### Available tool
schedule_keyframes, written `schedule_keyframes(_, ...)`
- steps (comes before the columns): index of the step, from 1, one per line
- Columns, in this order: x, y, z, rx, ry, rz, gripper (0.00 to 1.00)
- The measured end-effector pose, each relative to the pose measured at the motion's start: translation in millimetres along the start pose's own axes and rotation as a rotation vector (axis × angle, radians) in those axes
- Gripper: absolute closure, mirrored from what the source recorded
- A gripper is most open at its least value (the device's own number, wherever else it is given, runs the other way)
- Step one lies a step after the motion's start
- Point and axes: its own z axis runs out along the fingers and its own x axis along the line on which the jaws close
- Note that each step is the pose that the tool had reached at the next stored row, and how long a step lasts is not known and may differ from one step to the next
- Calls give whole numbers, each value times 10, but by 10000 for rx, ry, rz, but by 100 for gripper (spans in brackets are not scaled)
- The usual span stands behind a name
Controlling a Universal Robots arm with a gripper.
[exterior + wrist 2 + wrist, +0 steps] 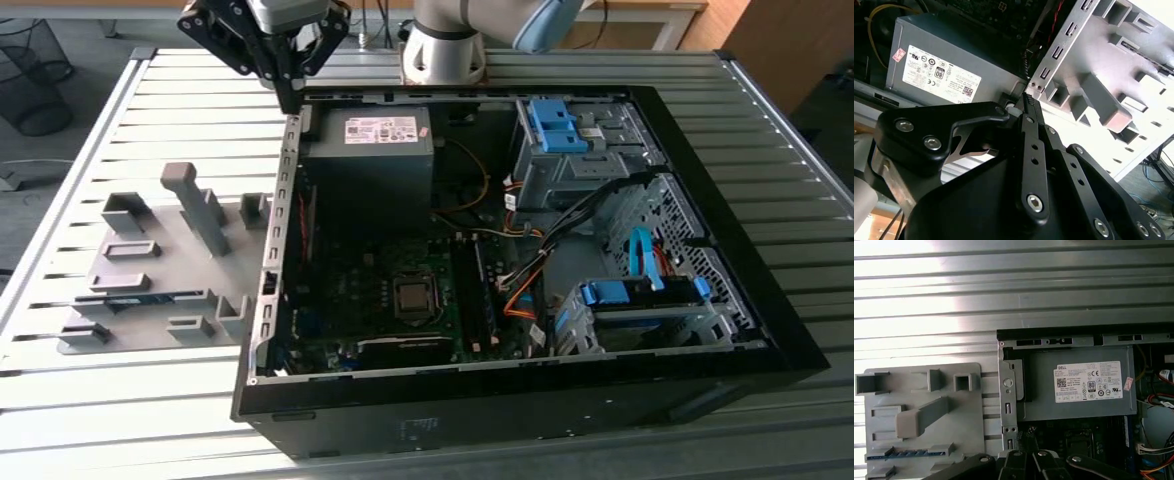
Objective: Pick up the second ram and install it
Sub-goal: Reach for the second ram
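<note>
Exterior view's left: the second ram (144,297) sits in its slot on the grey holder plate (160,262), not yet lifted, so we judge pickup and install both undone. Open room above it. The claw (286,98) hangs pinched closed and empty over the case wall (278,250). Right: memory slots (477,292), with orange cables (525,292) crowding close.
</note>
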Motion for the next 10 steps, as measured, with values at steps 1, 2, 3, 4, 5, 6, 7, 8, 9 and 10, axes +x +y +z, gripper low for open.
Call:
schedule_keyframes(1,6,-1,1,0,1,0,90)
schedule_keyframes(2,12,-1,1,0,2,0,90)
schedule_keyframes(3,19,-2,2,0,2,0,90)
schedule_keyframes(4,26,-2,3,0,3,0,90)
schedule_keyframes(5,33,-3,3,0,3,0,90)
schedule_keyframes(6,39,-3,4,0,4,0,90)
schedule_keyframes(7,44,-4,5,0,5,0,90)
schedule_keyframes(8,50,-4,6,0,6,0,90)
schedule_keyframes(9,55,-5,6,1,8,0,90)
schedule_keyframes(10,61,-5,7,1,9,0,90)
